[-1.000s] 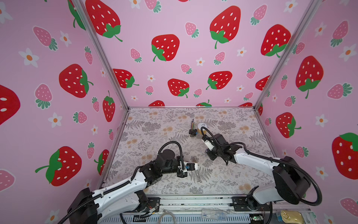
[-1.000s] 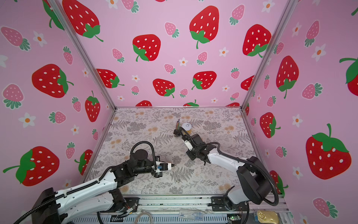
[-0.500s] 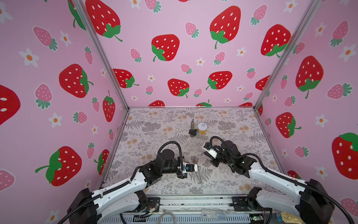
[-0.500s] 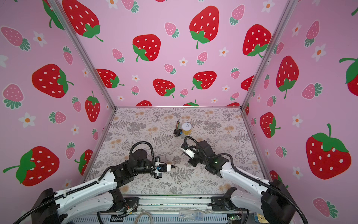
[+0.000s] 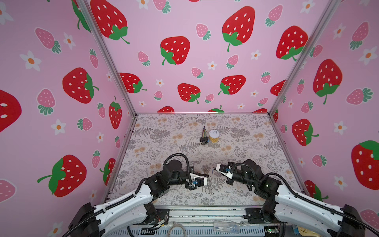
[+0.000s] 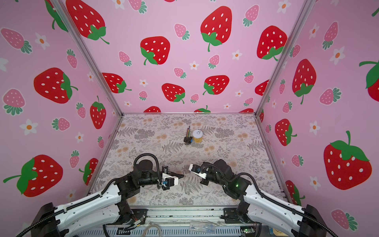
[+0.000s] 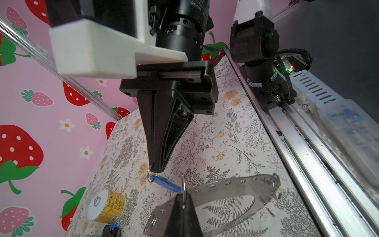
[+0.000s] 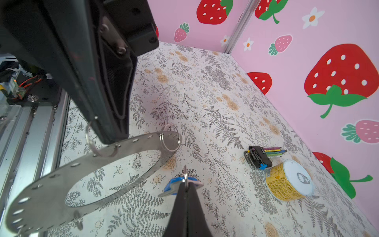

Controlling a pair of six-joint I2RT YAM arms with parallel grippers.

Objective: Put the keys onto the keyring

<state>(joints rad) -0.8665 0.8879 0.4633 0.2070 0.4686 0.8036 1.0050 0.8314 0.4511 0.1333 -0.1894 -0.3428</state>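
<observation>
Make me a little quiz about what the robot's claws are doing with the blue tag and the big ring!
1. True or false: the right claw is holding the blue tag.
2. What does the left claw grip? A) the yellow can, B) the big metal ring, C) nothing.
3. Fill in: the yellow can stands beside a black ____ with coloured sticks.

Key: 1 true; 2 B; 3 clip.
</observation>
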